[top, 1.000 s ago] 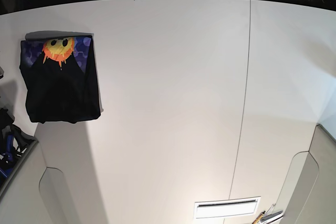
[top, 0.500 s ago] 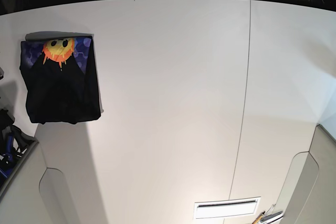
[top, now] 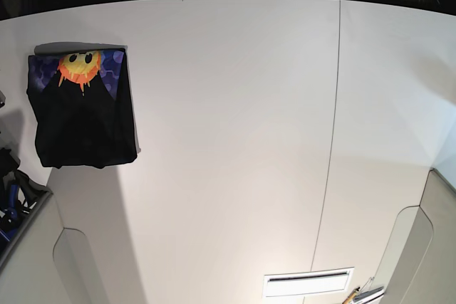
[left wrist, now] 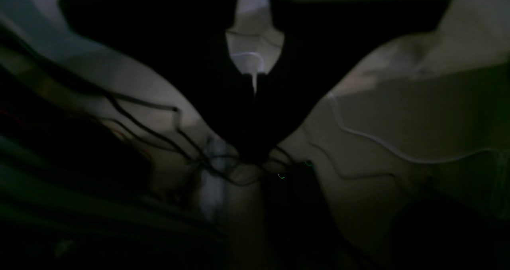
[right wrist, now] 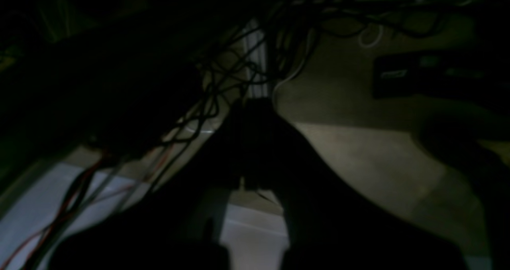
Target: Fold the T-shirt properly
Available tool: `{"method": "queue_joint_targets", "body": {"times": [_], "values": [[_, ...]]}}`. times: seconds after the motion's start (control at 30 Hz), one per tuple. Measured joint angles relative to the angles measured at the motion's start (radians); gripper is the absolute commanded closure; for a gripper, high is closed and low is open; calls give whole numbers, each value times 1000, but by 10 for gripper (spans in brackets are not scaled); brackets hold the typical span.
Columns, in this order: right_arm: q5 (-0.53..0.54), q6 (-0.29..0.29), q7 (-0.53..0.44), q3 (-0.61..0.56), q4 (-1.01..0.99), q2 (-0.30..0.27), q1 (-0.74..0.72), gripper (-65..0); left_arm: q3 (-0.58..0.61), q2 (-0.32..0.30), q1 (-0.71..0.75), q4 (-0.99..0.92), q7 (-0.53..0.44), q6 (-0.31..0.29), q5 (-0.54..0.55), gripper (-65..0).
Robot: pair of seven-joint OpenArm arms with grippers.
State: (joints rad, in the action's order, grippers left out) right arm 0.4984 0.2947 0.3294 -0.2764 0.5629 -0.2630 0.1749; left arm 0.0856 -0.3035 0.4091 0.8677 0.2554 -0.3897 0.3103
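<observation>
Down in the dim light, the left gripper [left wrist: 254, 88] has its two dark jaws pressed together to a point, nothing between them. Past its tip a narrow pale strip [left wrist: 255, 42] shows, and a tangle of black cables [left wrist: 207, 154] runs below it, with a thin white cable [left wrist: 382, 144] trailing off across the greyish floor [left wrist: 418, 114].

The right gripper [right wrist: 255, 142] is likewise clenched, a black wedge with no cloth or anything else in it. Around it hang more dark cables [right wrist: 239, 62], a couple of reddish wires [right wrist: 67, 206] at the lower left, and a dark box [right wrist: 418, 72] lying off to the upper right. Much of both wrist views is too dark to make out.

From overhead, neither gripper shows over the table [top: 235, 140]. The T-shirt [top: 82, 108] lies folded into a compact rectangle at the table's far left, near its top corner, flat on the white surface. It is mostly black, with the orange-yellow sun face [top: 80, 67] on purple showing along its upper edge. A thin seam [top: 331, 126] runs down the table right of centre, well apart from the shirt. A white slotted panel [top: 308, 282] sits at the bottom edge. Some dark and blue gear [top: 13, 190] pokes in at the left edge, just below the shirt, off the tabletop.
</observation>
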Motion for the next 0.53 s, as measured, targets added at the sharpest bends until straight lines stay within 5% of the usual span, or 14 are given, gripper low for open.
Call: {"method": "queue_joint_targets", "body": {"times": [0.13,0.53], "values": [[-35,-49,-7,-1,-12,53,-21,0,2,39,-61,-67,-2,11,-14,0],[-36,-112,-41,0,-13,86,-21,0,2,48,-77,-87,-1,12,-16,0]]}}
